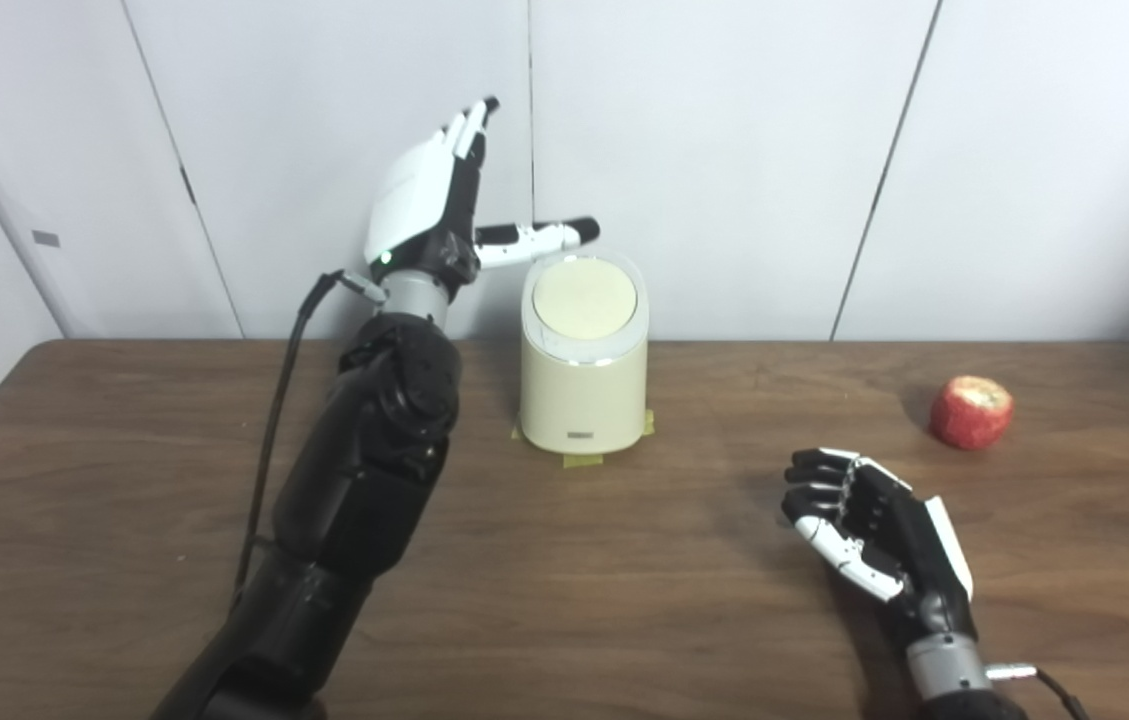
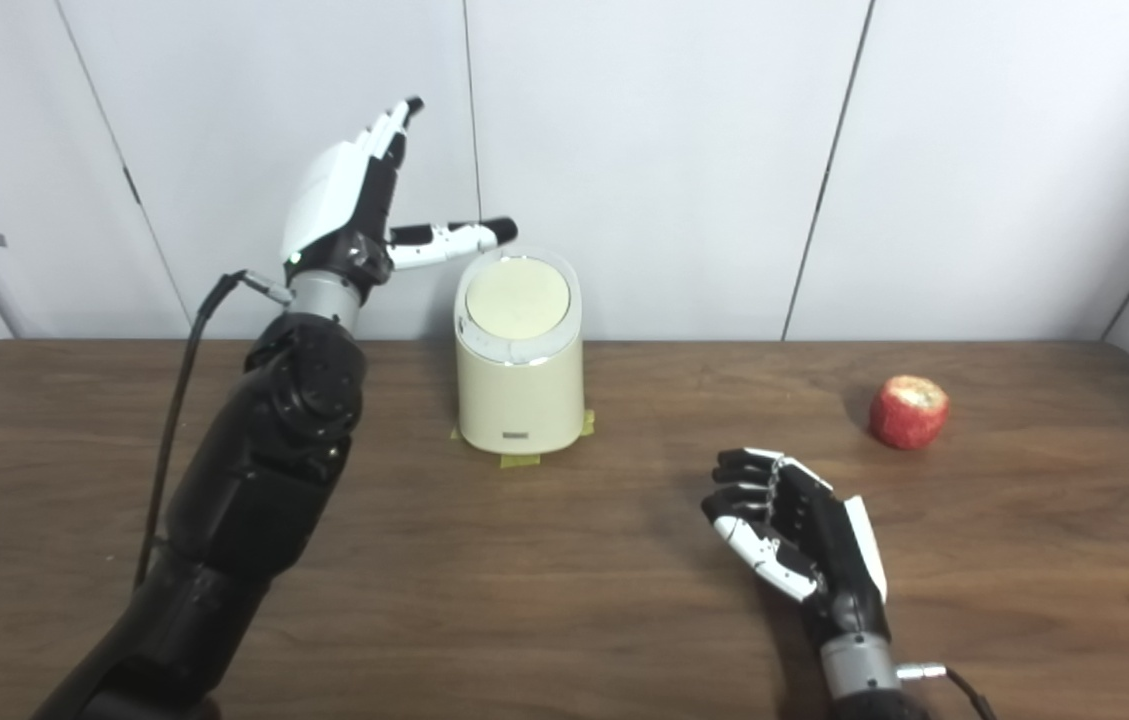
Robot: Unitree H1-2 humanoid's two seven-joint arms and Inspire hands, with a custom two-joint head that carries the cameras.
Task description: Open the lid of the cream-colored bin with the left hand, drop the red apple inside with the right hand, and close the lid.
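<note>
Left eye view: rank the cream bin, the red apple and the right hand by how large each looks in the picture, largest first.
1. Cream bin, clearly the largest.
2. Right hand, though it sits nearer the camera, which inflates it.
3. Red apple, smallest, lying farther back on the table.

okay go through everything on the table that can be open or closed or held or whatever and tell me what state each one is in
Cream-colored cylindrical bin: upright on the wooden table, taped at its base.
Round cream lid: closed, flat on the bin.
Red apple: lying free on the table, right of the bin, untouched.
Left hand: open, raised beside the bin's top, thumb reaching over the lid's back edge, holding nothing.
Right hand: empty, fingers loosely curled, low over the table, short of the apple.
</note>
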